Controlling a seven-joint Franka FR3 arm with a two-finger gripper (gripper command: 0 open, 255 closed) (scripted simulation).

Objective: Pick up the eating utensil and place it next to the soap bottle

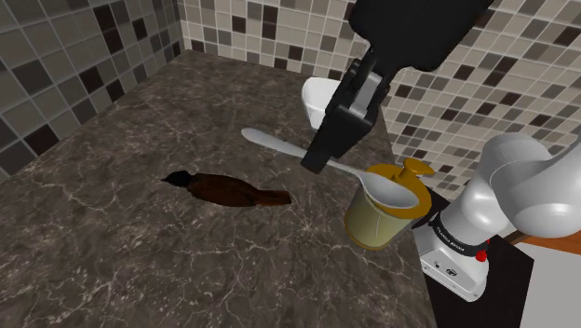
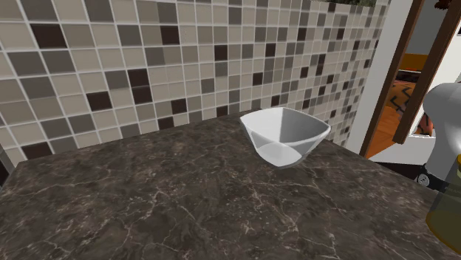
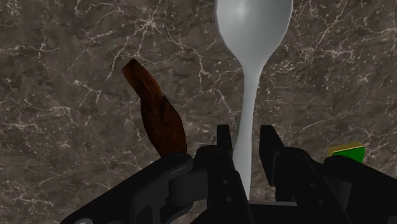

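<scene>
One smooth grey spoon (image 3: 253, 38), pincer (image 3: 245, 135) seemingly clasping handle

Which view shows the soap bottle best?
Shoulder view: the yellowish soap bottle shows nearly whole, only the spoon overlapping its top. Second exterior view catches just its edge at lower right; wrist view doesn't show it.

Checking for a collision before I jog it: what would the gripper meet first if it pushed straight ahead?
Probably the dark marbled countertop, though the spoon clasped in the gripper may touch it first. The brown object lies just beside that line; depth is hard to judge.
</scene>
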